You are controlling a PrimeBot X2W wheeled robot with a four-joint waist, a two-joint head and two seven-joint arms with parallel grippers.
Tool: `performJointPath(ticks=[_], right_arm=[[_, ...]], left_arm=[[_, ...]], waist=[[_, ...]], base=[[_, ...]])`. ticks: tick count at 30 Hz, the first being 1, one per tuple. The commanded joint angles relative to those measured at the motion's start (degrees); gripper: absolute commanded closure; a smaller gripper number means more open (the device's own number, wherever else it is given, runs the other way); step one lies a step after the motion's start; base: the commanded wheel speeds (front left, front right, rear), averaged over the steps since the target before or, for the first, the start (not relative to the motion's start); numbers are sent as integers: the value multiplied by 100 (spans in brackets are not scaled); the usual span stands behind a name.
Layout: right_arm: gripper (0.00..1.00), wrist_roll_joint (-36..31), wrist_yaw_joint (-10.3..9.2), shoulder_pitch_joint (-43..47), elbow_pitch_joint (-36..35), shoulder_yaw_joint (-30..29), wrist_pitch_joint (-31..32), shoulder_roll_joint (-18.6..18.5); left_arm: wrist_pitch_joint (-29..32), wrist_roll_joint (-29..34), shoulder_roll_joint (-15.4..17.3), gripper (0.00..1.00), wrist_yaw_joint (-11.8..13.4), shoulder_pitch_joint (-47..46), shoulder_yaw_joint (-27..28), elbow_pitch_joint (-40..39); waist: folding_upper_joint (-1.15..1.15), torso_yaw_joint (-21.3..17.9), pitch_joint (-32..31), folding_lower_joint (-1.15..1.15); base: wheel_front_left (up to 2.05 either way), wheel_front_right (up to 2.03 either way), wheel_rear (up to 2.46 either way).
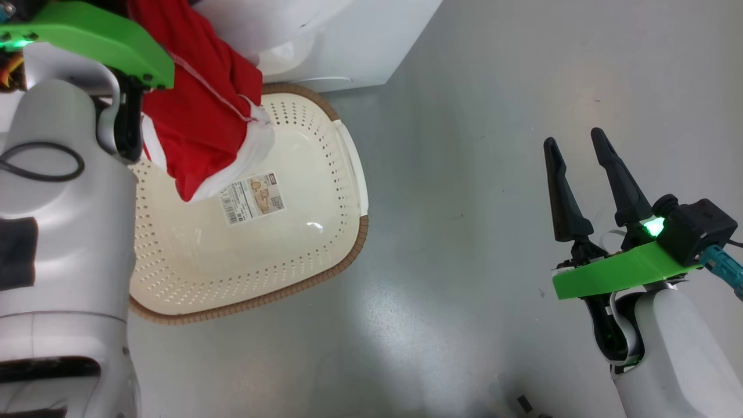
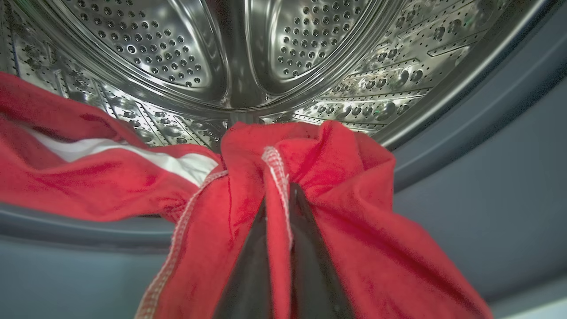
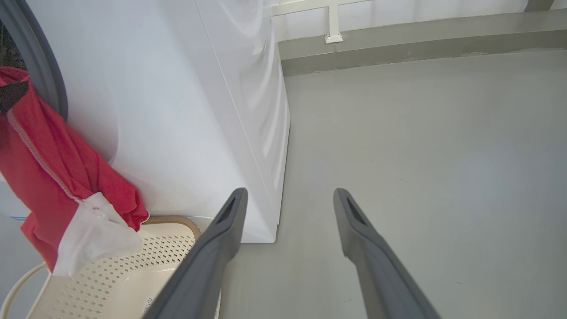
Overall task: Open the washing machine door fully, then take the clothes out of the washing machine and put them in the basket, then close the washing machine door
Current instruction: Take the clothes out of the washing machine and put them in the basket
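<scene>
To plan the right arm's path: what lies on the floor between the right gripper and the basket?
In the head view, the stretch between the right gripper and the basket is bare grey floor.

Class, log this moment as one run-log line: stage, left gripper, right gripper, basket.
stage: clothes partly out of washing machine | left gripper: shut on clothes | right gripper: open, empty | basket: clothes hang over it

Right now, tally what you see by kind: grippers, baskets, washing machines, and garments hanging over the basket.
grippers: 2 (left gripper, right gripper)
basket: 1
washing machine: 1
garment hanging over the basket: 1
total: 5
</scene>
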Motion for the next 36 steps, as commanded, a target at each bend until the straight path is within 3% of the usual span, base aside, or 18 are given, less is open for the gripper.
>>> performJointPath(ticks=[1,6,22,27,36], right_arm=[[0,23,42,85,-139,108,-37,6],[0,28,42,97,-131,83,-37,6],[0,-14,42,217,-120,-3,-37,6],[0,-21,42,250,-109,10,-37,6],[0,-28,42,252,-78,57,-37,6]], left_arm=[[-22,-57,195,100,-31,130,20,-295],[-22,-105,178,100,-35,493,6,-700],[-22,-558,104,100,-38,2817,-478,-3070],[-22,-659,74,100,-38,3365,-632,-3158],[-22,-716,42,100,-38,3741,-819,-2643]], waist=[[0,20,-20,0],[0,49,-67,0],[0,267,-282,0],[0,301,-330,0],[0,271,-354,0]], base=[[0,0,0],[0,0,0],[0,0,0],[0,0,0],[0,0,0]])
